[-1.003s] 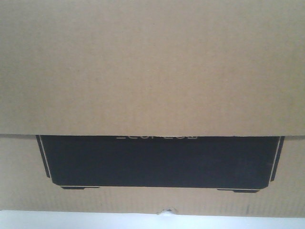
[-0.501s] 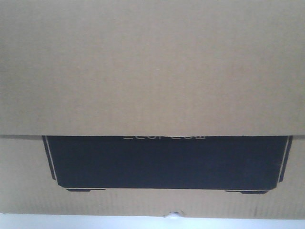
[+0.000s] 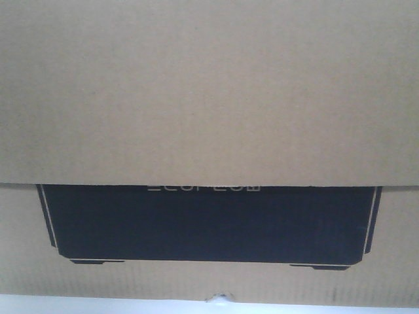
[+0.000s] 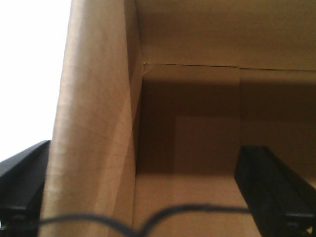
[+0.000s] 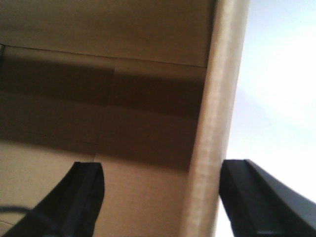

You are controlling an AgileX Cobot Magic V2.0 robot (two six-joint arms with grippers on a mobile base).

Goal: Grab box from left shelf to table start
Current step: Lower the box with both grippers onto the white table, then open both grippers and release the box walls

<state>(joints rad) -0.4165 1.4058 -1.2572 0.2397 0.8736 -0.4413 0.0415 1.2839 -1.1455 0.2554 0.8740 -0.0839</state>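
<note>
The brown cardboard box (image 3: 209, 91) fills the front view, its black panel (image 3: 209, 222) with pale lettering low down. My left gripper (image 4: 145, 148) is open and straddles the box's left wall (image 4: 94, 123): one finger (image 4: 24, 182) outside, the other (image 4: 269, 187) inside. My right gripper (image 5: 163, 165) is open astride the right wall (image 5: 217, 98), with one finger (image 5: 79, 197) inside and one (image 5: 252, 192) outside, close to the cardboard. A white strip, the table (image 3: 65, 307), shows under the box's lower edge. The left shelf is out of view.
A thin dark cable (image 4: 197, 210) sags across the bottom of the left wrist view. Bright white background lies beyond the box on the outer side of each wrist view. The box blocks everything ahead of the front camera.
In the front view the black panel slid right, then back left and slightly down. The white strip under the box has grown thinner.
</note>
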